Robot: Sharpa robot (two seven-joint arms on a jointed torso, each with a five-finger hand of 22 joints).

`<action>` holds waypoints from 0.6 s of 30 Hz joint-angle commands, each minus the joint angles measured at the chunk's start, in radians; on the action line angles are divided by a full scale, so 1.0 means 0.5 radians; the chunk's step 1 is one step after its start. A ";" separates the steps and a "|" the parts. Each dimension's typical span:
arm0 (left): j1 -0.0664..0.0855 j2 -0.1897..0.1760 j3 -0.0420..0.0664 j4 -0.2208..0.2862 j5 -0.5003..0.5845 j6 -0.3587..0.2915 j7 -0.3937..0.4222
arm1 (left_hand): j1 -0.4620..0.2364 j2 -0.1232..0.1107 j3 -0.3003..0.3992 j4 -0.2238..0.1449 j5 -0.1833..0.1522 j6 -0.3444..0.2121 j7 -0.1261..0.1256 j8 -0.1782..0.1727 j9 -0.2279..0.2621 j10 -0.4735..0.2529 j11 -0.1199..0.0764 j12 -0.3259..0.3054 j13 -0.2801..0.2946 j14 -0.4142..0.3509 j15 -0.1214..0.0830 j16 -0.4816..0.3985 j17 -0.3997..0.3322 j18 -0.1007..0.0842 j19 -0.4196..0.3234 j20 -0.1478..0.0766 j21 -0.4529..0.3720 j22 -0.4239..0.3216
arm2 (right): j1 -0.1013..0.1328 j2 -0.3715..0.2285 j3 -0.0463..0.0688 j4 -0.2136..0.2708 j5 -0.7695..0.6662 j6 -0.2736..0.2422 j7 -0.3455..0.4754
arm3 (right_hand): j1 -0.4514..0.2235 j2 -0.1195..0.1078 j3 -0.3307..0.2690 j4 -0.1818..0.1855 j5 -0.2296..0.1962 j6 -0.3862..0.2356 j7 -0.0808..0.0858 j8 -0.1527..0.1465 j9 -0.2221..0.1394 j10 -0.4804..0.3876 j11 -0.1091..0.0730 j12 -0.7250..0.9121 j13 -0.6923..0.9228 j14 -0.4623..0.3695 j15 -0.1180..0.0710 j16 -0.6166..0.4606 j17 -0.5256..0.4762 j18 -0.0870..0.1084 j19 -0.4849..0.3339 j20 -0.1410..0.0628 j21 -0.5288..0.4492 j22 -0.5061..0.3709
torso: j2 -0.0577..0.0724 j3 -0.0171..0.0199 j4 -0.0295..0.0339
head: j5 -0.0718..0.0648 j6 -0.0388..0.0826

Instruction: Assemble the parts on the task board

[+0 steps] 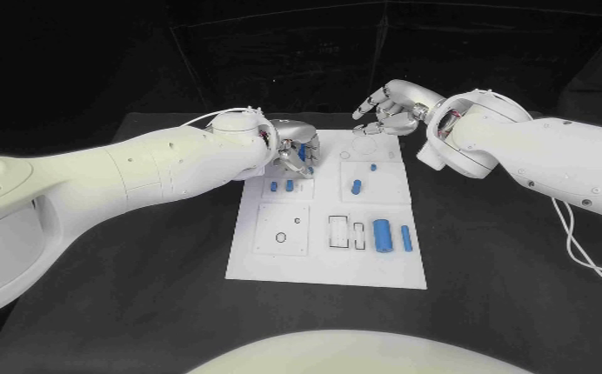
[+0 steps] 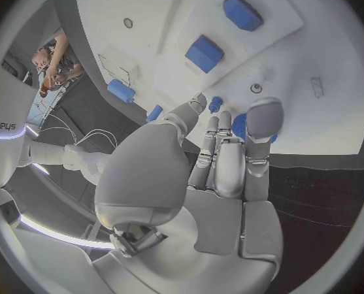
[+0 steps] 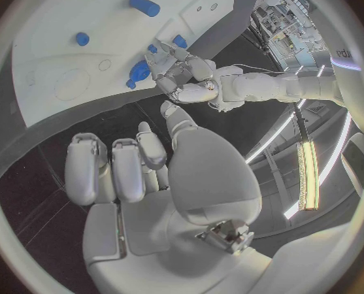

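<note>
The white task board (image 1: 326, 257) lies in the middle of the black table. My left hand (image 1: 291, 150) is over the board's far left corner, its fingers part open round a small blue part; a larger round blue part (image 2: 238, 125) beside them sits against the board. My right hand (image 1: 395, 109) hovers at the board's far edge, fingers loosely spread and holding nothing. Two small blue parts (image 1: 281, 186) stand just near of my left hand. Another blue part (image 1: 357, 187) lies mid-board. A thick blue cylinder (image 1: 383, 236) and a thinner one (image 1: 406, 237) lie at the near right.
Black-outlined rectangular slots (image 1: 340, 230) and a small ring mark (image 1: 281, 237) are on the board's near half. Bare black table (image 1: 163, 287) surrounds the board. A thin cable (image 1: 575, 235) hangs by my right arm.
</note>
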 commanded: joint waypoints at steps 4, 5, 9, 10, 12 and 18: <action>-0.004 0.012 0.000 -0.010 -0.029 0.039 -0.023 | 0.009 0.048 0.013 -0.013 -0.002 0.039 0.002 -0.025 0.003 0.040 -0.005 -0.026 -0.008 0.056 -0.009 -0.003 -0.002 -0.034 0.016 0.002 0.013 0.009 | 0.004 0.003 0.002 0.001 -0.005 -0.013 0.014 | -0.001 0.023 -0.003 0.000 0.012 -0.004 -0.008 0.011 -0.002 -0.005 -0.004 -0.009 0.001 0.080 -0.013 -0.002 0.000 0.017 -0.003 -0.006 -0.008 -0.001 | 0.000 0.0001 0.000 | 0.003 -0.003; -0.005 0.013 0.000 -0.011 -0.029 0.038 -0.024 | 0.010 0.050 0.015 -0.013 -0.002 0.041 0.002 -0.026 0.003 0.042 -0.006 -0.027 -0.009 0.056 -0.009 -0.003 -0.003 -0.034 0.016 0.001 0.013 0.009 | 0.004 0.003 0.002 0.001 -0.005 -0.013 0.014 | -0.001 0.023 -0.003 0.000 0.012 -0.004 -0.008 0.011 -0.002 -0.005 -0.004 -0.009 0.001 0.080 -0.013 -0.002 0.000 0.017 -0.003 -0.006 -0.008 -0.001 | 0.000 0.0004 -0.001 | 0.003 -0.002; -0.007 0.021 0.000 -0.020 -0.029 0.045 -0.040 | 0.024 0.072 0.036 -0.023 -0.001 0.058 0.001 -0.040 0.002 0.060 -0.008 -0.045 -0.012 0.057 -0.011 0.000 -0.006 -0.035 0.017 0.000 0.017 0.015 | 0.004 0.004 0.002 0.001 -0.005 -0.010 0.014 | -0.001 0.023 -0.003 0.000 0.012 -0.004 -0.008 0.011 -0.002 -0.005 -0.004 -0.009 0.001 0.080 -0.013 -0.002 0.000 0.017 -0.003 -0.006 -0.008 -0.001 | 0.000 0.0003 -0.002 | 0.002 -0.002; -0.007 0.023 0.000 -0.022 -0.029 0.049 -0.045 | 0.026 0.076 0.041 -0.026 -0.001 0.062 0.000 -0.043 0.002 0.063 -0.008 -0.048 -0.012 0.057 -0.011 0.001 -0.007 -0.035 0.017 -0.001 0.016 0.014 | 0.004 0.004 0.002 0.001 -0.005 -0.010 0.014 | -0.001 0.023 -0.003 0.000 0.012 -0.004 -0.008 0.011 -0.002 -0.005 -0.004 -0.009 0.001 0.080 -0.013 -0.002 0.000 0.017 -0.003 -0.006 -0.008 -0.001 | 0.000 0.0003 -0.002 | 0.002 -0.002; -0.007 0.026 0.000 -0.026 -0.029 0.056 -0.055 | 0.033 0.083 0.051 -0.031 -0.001 0.067 0.000 -0.048 0.002 0.069 -0.009 -0.055 -0.013 0.058 -0.012 0.003 -0.006 -0.035 0.018 -0.002 0.018 0.016 | 0.004 0.004 0.002 0.001 -0.005 -0.009 0.014 | -0.001 0.023 -0.003 0.000 0.012 -0.004 -0.008 0.011 -0.002 -0.005 -0.004 -0.009 0.001 0.080 -0.013 -0.002 0.000 0.017 -0.003 -0.006 -0.008 -0.001 | -0.001 0.0001 -0.002 | 0.002 -0.004; -0.008 0.034 0.001 -0.042 -0.029 0.081 -0.084 | 0.041 0.102 0.081 -0.044 -0.001 0.088 0.000 -0.064 0.003 0.088 -0.010 -0.077 -0.013 0.058 -0.013 0.006 -0.010 -0.036 0.017 -0.003 0.018 0.019 | 0.004 0.006 0.002 0.000 -0.005 -0.004 0.014 | -0.001 0.023 -0.003 0.000 0.012 -0.004 -0.008 0.011 -0.002 -0.005 -0.004 -0.009 0.001 0.080 -0.013 -0.002 0.000 0.017 -0.003 -0.006 -0.008 -0.001 | 0.000 0.0003 0.000 | 0.001 -0.005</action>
